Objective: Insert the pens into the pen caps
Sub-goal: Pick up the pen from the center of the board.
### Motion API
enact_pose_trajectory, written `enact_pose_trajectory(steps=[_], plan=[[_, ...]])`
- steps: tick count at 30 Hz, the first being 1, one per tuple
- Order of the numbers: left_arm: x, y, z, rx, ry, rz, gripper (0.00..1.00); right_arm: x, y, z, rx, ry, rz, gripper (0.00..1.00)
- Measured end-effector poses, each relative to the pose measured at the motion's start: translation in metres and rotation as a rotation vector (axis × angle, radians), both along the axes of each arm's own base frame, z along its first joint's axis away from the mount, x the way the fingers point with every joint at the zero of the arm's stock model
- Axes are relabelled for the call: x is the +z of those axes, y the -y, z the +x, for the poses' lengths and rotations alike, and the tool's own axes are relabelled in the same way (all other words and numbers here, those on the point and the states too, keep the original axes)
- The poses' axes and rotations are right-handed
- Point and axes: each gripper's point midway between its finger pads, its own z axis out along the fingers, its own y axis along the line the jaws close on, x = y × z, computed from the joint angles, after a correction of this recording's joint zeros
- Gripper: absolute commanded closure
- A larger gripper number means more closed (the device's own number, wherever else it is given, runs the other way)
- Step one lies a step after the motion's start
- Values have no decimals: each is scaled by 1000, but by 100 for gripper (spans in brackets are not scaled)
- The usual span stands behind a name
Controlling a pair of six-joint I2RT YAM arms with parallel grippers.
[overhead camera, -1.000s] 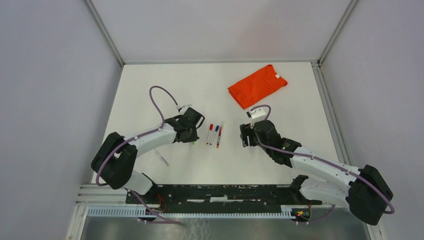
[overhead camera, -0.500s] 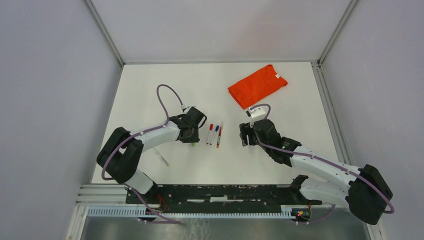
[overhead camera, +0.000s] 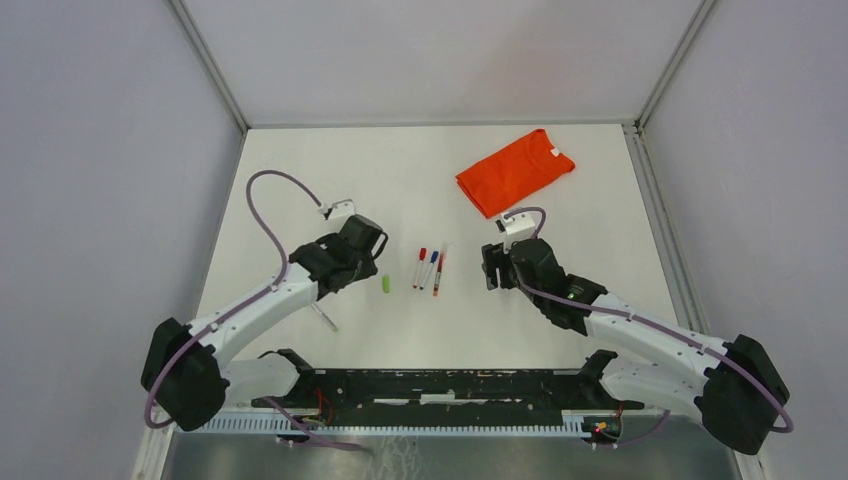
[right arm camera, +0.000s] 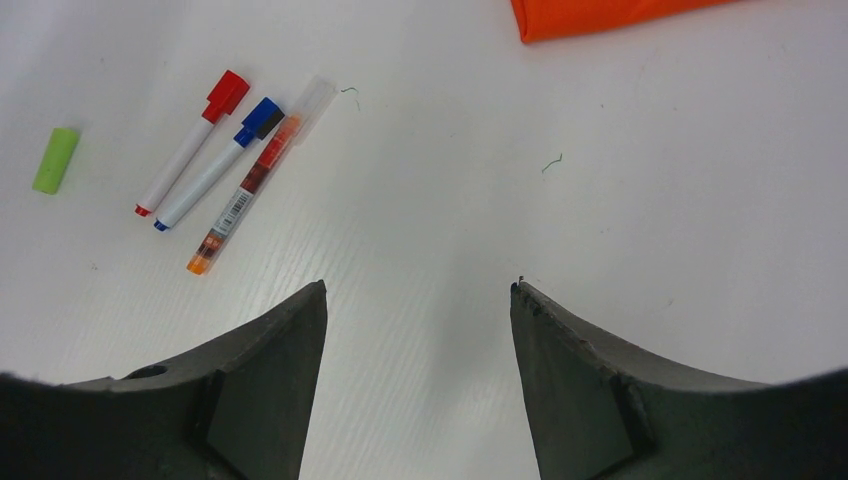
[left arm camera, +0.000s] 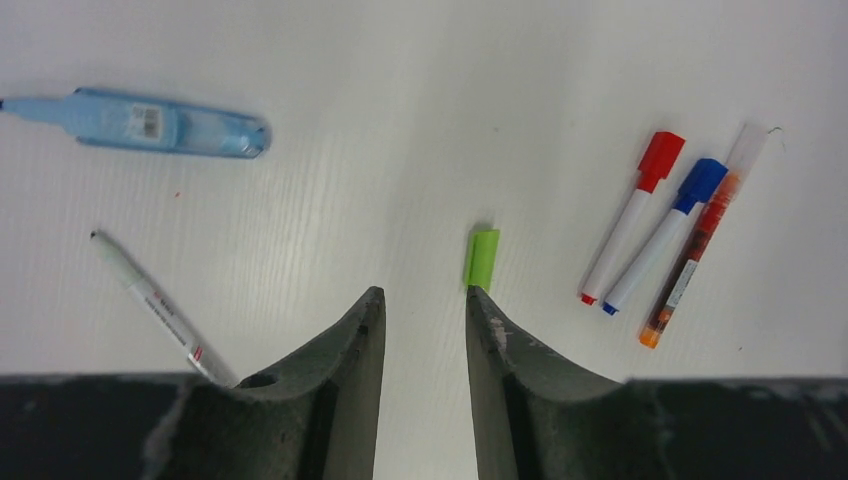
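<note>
Spotter: Cap to chase is the green cap (left arm camera: 481,258), lying flat on the table (left arm camera: 420,80) near the centre of the left wrist frame. It shows just past one fingertip of your left gripper (left arm camera: 425,295). Nothing holds it.

Operator: And its pen?

Spotter: My guess is the uncapped pen (left arm camera: 150,305), lower left of that frame, dark tip pointing up-left, well apart from the cap. The red pen (left arm camera: 633,218), blue pen (left arm camera: 655,235) and orange pen (left arm camera: 695,255) lie side by side at the right, each with a cap on (the orange one's looks clear).

Operator: How will the cap handle?

Spotter: Light, stiff, smooth plastic, I'd judge, so it could roll or squirt out of a pinch. Take it across its middle and leave the open end clear. Grip the pen on its barrel, back from the tip.

Operator: Grippers?

Spotter: Your left gripper has its jaws a little apart, with bare table between them. Your right gripper (right arm camera: 418,285) is spread wide and empty, low in its own frame, with the orange shirt (right arm camera: 600,15) at the top edge.
</note>
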Motion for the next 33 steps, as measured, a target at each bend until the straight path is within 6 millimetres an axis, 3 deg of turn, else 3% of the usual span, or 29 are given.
enact_pose_trajectory(steps=[4, 9, 12, 33], plan=[[-5, -28, -23, 126, -8, -30, 58, 0, 2, 1, -8, 4, -5, 27], [-33, -78, -49, 342, -90, -48, 55, -1, 1, 1, -8, 0, -8, 27], [-45, -98, -62, 441, -143, -44, 55, -4, 1, 1, -7, -6, -14, 27], [-78, -108, -89, 581, -248, -45, 58, -5, 1, 1, -7, -9, -16, 27]])
